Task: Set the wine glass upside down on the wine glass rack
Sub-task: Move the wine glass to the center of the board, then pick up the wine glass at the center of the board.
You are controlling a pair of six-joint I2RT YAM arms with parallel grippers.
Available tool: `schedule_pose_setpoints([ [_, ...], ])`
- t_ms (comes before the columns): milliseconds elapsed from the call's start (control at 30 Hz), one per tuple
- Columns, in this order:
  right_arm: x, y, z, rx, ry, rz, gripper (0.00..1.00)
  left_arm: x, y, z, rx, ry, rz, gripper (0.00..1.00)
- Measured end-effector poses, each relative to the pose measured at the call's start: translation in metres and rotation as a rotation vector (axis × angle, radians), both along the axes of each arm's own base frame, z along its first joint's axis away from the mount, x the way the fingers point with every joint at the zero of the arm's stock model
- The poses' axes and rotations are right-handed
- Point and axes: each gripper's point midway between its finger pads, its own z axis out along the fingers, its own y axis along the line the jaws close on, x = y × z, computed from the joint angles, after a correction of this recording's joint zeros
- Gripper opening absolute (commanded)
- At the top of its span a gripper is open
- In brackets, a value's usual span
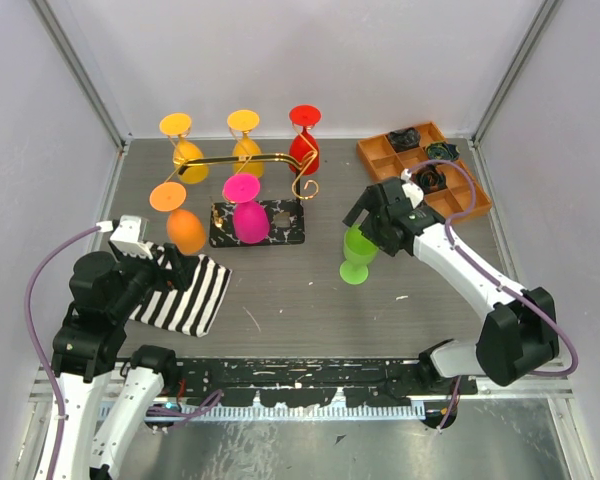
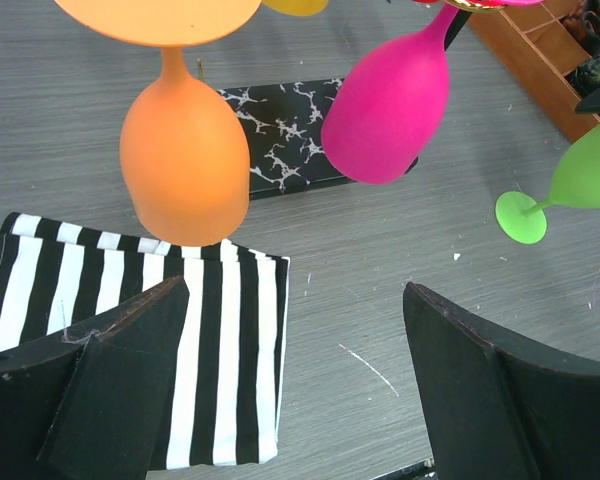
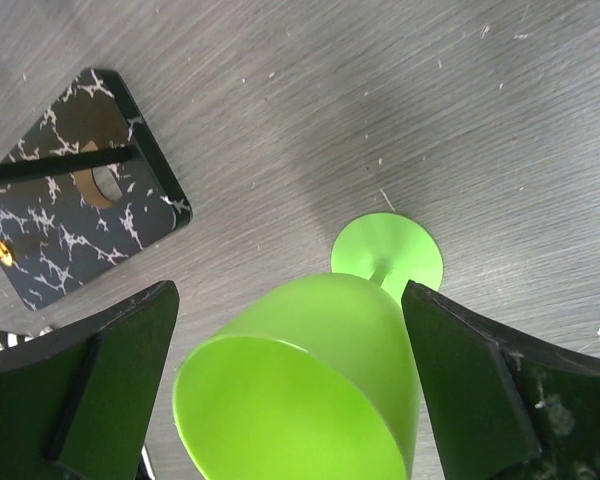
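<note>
The green wine glass (image 1: 358, 252) stands on its foot just right of the wine glass rack (image 1: 285, 222); the right gripper (image 3: 290, 310) has its fingers spread either side of the bowl; the left gripper (image 2: 295, 320), front-left of the rack above a striped cloth (image 2: 210, 350), gapes wide too.

Plain white walls (image 1: 310, 50) with metal corner rails (image 1: 85, 70) enclosed a grey, scratched wood-grain surface (image 1: 280, 310) under even light.
</note>
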Motion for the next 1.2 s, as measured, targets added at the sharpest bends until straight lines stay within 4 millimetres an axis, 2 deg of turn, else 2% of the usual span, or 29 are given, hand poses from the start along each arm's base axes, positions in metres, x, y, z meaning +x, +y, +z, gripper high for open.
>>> schedule_pose_setpoints([
  [267, 0.007, -0.010, 0.014, -0.053, -0.056, -0.007, 1.00, 0.000, -0.001, 0.000, -0.002, 0.001, -0.007, 0.95],
  [533, 0.008, -0.029, 0.047, -0.147, -0.170, 0.012, 1.00, 0.000, -0.002, -0.001, -0.001, 0.005, -0.008, 0.95],
  [700, 0.001, -0.035, 0.064, -0.208, -0.227, 0.097, 1.00, 0.001, -0.002, -0.002, -0.001, 0.013, -0.013, 0.95],
  [800, -0.010, -0.031, 0.077, -0.189, -0.266, 0.172, 1.00, 0.001, -0.003, -0.002, -0.002, 0.014, -0.015, 0.95],
  [1033, -0.064, -0.027, 0.106, -0.085, -0.358, 0.301, 1.00, 0.001, -0.003, -0.002, -0.002, 0.014, -0.016, 0.95],
  [1133, -0.080, -0.024, 0.102, -0.058, -0.340, 0.349, 1.00, 0.001, -0.003, -0.002, -0.002, 0.014, -0.016, 0.95],
  [1200, -0.089, -0.021, 0.091, -0.051, -0.305, 0.392, 1.00, 0.001, -0.003, -0.002, -0.001, 0.014, -0.016, 0.95],
])
